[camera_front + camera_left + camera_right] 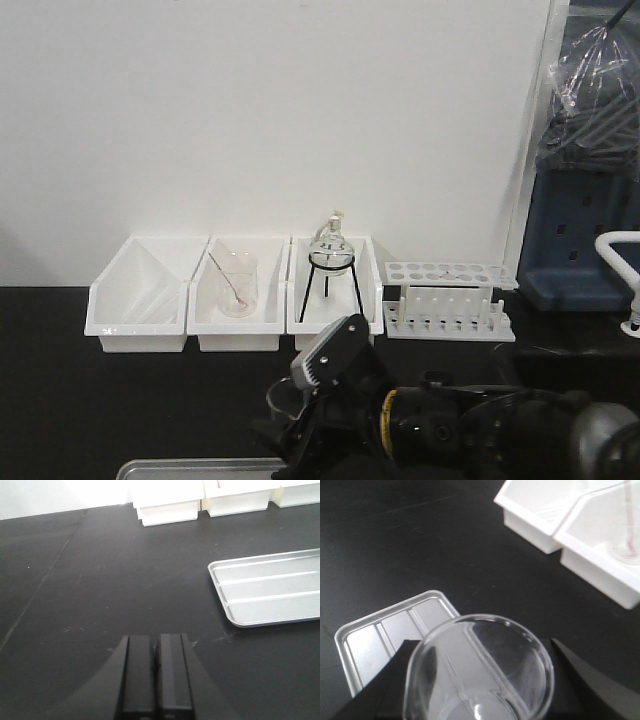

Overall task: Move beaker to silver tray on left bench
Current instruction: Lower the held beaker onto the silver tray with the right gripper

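My right hand (487, 695) grips the beaker (480, 650), held over one end of the tray (370, 645) that lies well forward of the counter's (395, 540) back edge, so I judge the carry nearly done and lowering and release left; my left hand (155, 675), clenched on nothing, hovers nearby.

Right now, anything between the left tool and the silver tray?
No, only bare black bench separates left tool from tray; left wrist view shows it.
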Available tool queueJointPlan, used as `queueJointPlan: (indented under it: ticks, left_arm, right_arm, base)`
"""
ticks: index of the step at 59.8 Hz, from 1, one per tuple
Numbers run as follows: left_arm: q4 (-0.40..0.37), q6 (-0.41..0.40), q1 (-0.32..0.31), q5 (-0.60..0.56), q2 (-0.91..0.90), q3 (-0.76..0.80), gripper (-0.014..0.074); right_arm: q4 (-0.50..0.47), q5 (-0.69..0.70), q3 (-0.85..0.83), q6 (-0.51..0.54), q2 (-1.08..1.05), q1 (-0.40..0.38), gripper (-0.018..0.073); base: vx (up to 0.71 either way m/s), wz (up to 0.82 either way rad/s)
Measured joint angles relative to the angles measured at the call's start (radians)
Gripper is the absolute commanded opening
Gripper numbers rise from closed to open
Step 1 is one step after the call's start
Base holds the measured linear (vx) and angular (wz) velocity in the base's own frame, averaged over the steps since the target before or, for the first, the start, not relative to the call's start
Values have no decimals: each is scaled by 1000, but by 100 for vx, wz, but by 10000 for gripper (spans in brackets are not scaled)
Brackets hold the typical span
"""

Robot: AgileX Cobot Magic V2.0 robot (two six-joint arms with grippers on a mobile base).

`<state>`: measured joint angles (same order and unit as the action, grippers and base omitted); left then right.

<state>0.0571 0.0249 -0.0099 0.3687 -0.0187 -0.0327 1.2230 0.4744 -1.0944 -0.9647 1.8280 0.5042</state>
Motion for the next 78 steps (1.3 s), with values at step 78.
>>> queueJointPlan:
  ticks: [78]
  left_arm:
    - [0,0,0,0,0,0,1]
  right_arm:
    - [-162,120,-240,69,450,97,308]
  base:
    - [0,0]
